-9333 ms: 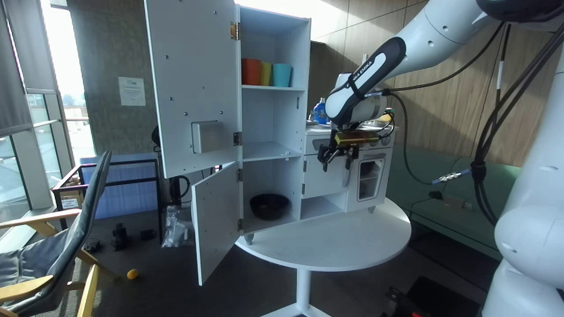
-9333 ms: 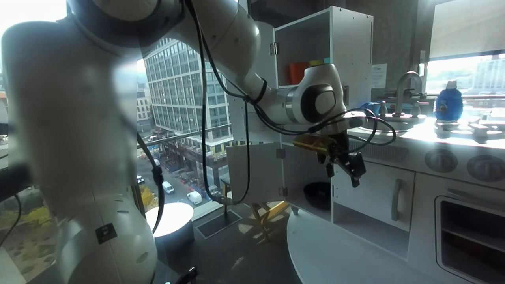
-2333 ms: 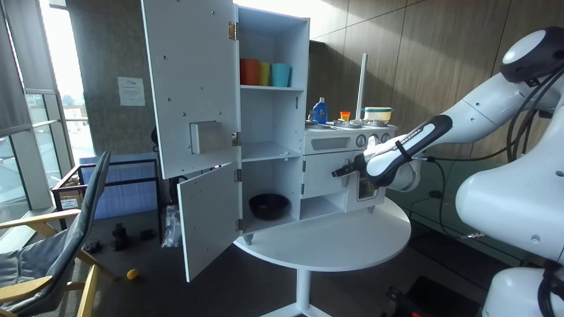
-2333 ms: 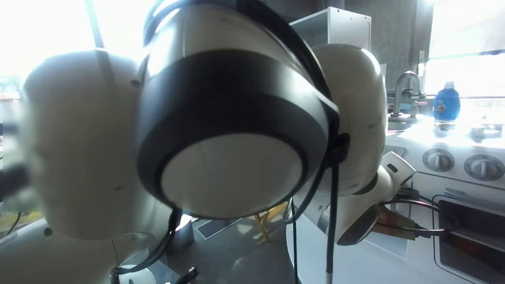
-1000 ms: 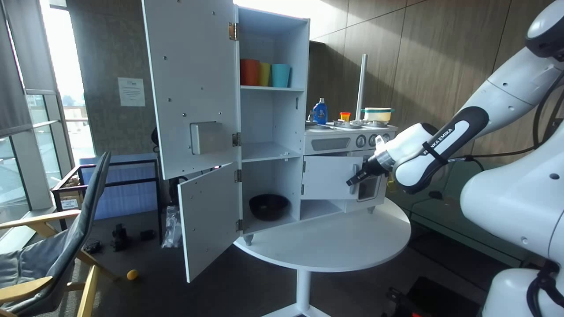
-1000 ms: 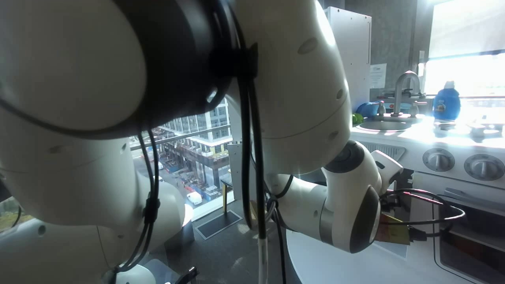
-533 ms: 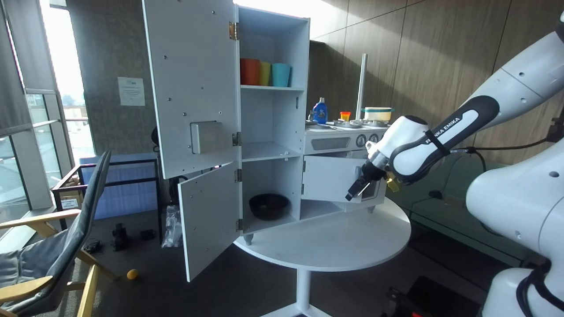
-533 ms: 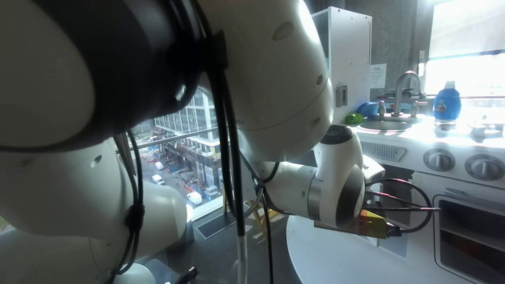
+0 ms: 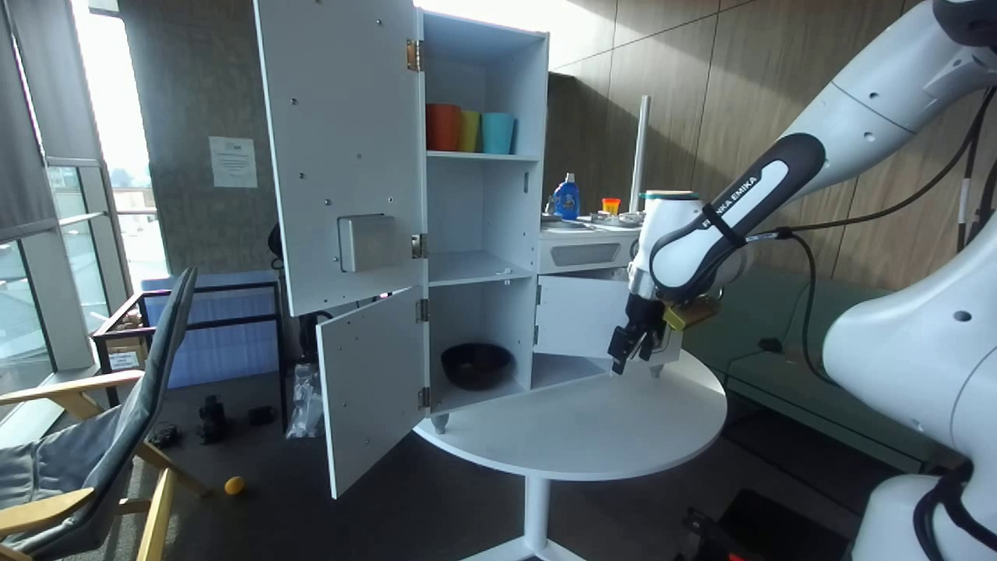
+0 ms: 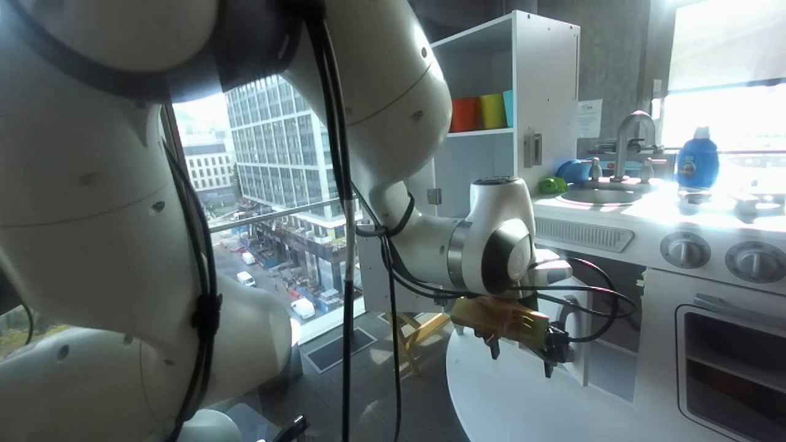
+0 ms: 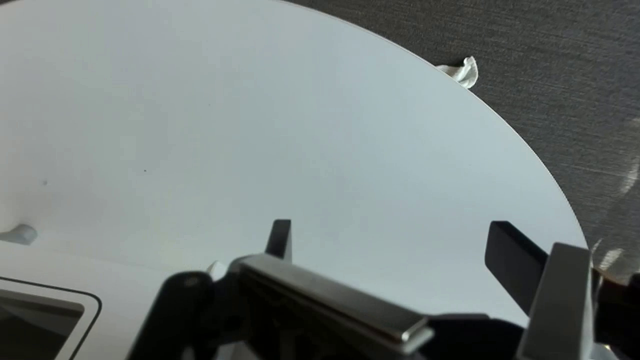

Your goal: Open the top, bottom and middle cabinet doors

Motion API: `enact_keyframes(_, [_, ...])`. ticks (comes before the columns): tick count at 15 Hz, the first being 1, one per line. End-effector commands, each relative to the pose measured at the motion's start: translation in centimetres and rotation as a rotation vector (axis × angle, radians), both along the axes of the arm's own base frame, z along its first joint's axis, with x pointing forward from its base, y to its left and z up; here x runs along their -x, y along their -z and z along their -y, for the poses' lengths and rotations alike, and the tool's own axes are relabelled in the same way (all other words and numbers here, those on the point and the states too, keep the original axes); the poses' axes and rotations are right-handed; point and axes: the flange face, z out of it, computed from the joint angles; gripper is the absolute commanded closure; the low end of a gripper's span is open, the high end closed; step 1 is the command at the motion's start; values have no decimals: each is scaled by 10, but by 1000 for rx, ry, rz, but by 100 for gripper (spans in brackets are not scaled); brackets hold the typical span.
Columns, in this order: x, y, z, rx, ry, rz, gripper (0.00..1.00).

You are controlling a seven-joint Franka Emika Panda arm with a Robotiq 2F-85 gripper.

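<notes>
By the white table [image 9: 576, 436], top door [image 9: 343, 148] and bottom door [image 9: 374, 389] hang open at left in an exterior view, but the gripper [image 11: 392, 229], fingers [image 11: 515, 265] spread and empty, might knock shut the part-open middle door [image 9: 580, 315], right of centre, if the arm [image 9: 771, 179] pushes in.

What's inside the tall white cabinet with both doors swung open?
Upper white shelf: an orange cup, a yellow cup and a turquoise cup. Bottom compartment: a round dark bowl, its inside too dark to make out. Anything directly behind the cups or bowl is covered.
</notes>
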Motion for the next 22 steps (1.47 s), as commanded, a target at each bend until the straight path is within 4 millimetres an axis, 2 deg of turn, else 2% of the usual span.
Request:
enact_keyframes(1, [14, 5, 9, 75, 152, -101, 0])
enact_keyframes(3, [36, 17, 22, 108, 231, -143, 0])
enact_keyframes(6, [63, 20, 55, 108, 362, -195, 0])
enact_keyframes(9, [91, 8, 103, 76, 522, -150, 0])
enact_keyframes(12, [110, -7, 137, 47, 606, -45, 0])
enact_keyframes(14, [111, -12, 152, 24, 619, 41, 0])
enact_keyframes(17, [104, -22, 153, 13, 595, 191, 0])
enact_keyframes(18, [79, -49, 152, 9, 599, 240, 0])
enact_keyframes(22, [34, -99, 137, 2, 602, 422, 0])
